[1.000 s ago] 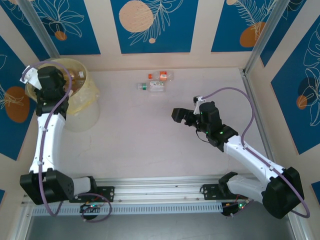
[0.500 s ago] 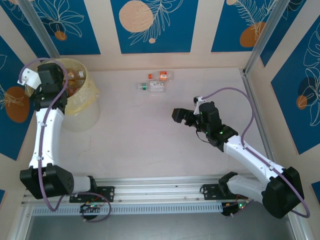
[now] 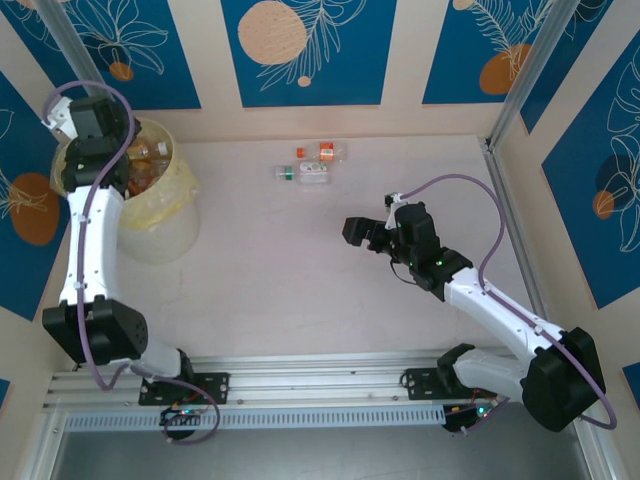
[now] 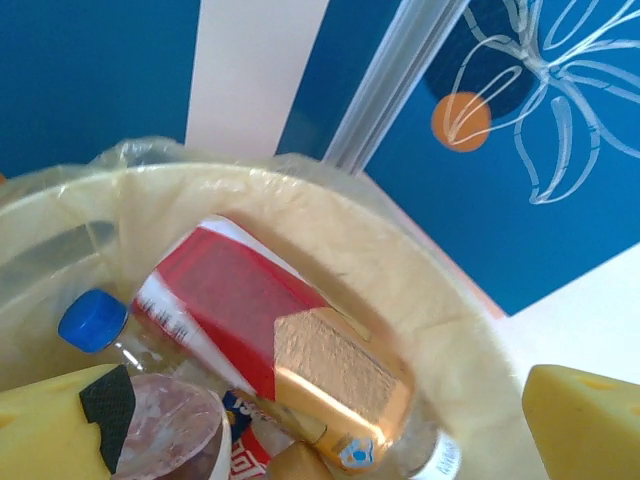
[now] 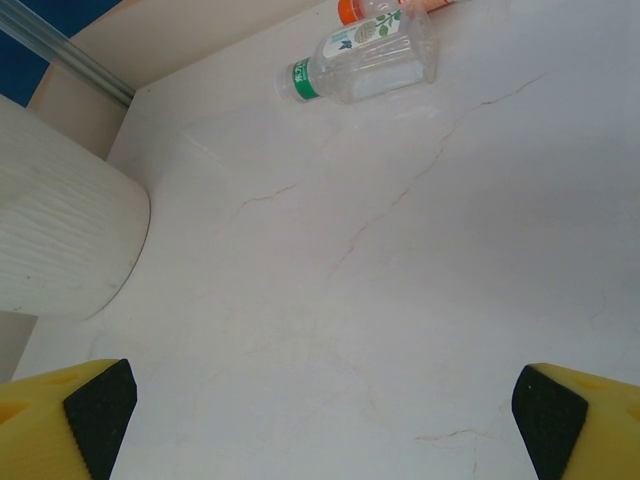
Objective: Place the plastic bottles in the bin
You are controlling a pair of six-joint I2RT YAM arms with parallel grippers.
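Note:
The pale-yellow bin (image 3: 170, 225) stands at the far left, lined with a clear bag. Several plastic bottles lie in it: one with a red label (image 4: 225, 300), one with an orange-brown label (image 4: 345, 375), one with a blue cap (image 4: 92, 320). My left gripper (image 4: 330, 400) hangs open over the bin's mouth, holding nothing. Two bottles lie on the table at the back: a green-capped one (image 3: 300, 173) (image 5: 365, 62) and an orange-labelled one (image 3: 322, 152). My right gripper (image 3: 358, 230) (image 5: 320, 400) hovers open over bare table, well short of them.
Blue and cream panel walls close off the back and both sides, with metal posts (image 3: 520, 70) in the corners. The bin's outer wall (image 5: 60, 220) rises to the left of my right gripper. Open tabletop (image 3: 270, 270) lies between the arms.
My left wrist has swung back over the far-left rim of the bin. The right arm has barely moved. The two bottles on the table lie as before.

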